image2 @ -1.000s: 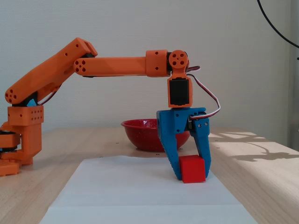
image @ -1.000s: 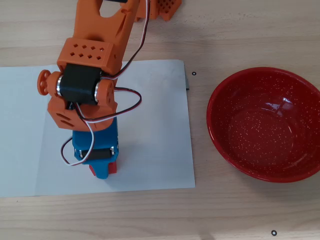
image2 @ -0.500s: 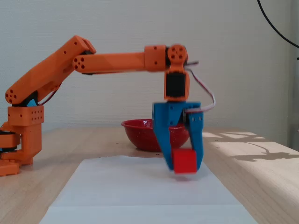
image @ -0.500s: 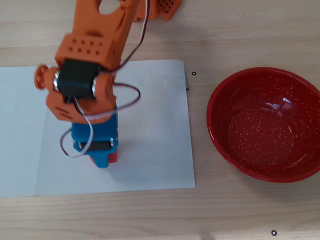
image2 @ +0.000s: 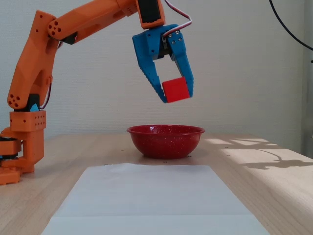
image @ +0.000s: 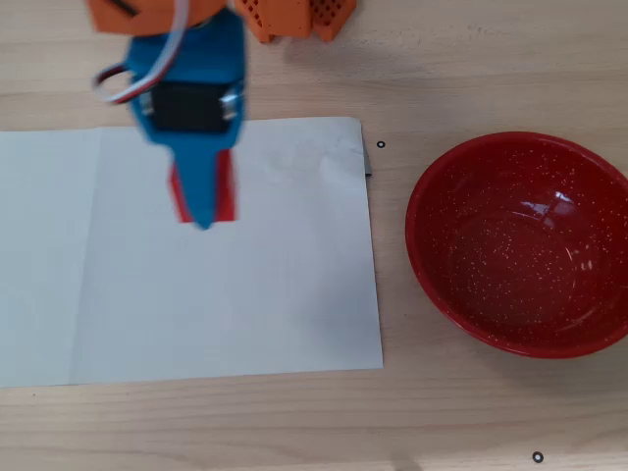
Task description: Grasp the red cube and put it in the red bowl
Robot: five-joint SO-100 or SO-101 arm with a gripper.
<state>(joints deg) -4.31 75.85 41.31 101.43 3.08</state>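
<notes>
My blue gripper (image2: 177,94) is shut on the red cube (image2: 175,89) and holds it high in the air. In the fixed view the cube hangs above the red bowl (image2: 165,140), which stands on the wooden table. In the overhead view the gripper (image: 202,211) is over the white sheet, well left of the bowl (image: 525,240). There the cube (image: 228,192) shows only as red edges on either side of the blue fingers. The bowl is empty, glossy, with white speckles inside.
A white paper sheet (image: 265,294) lies on the wooden table (image: 471,412) left of the bowl in the overhead view. The orange arm's base (image2: 19,147) stands at the left of the fixed view. Small black marks dot the table.
</notes>
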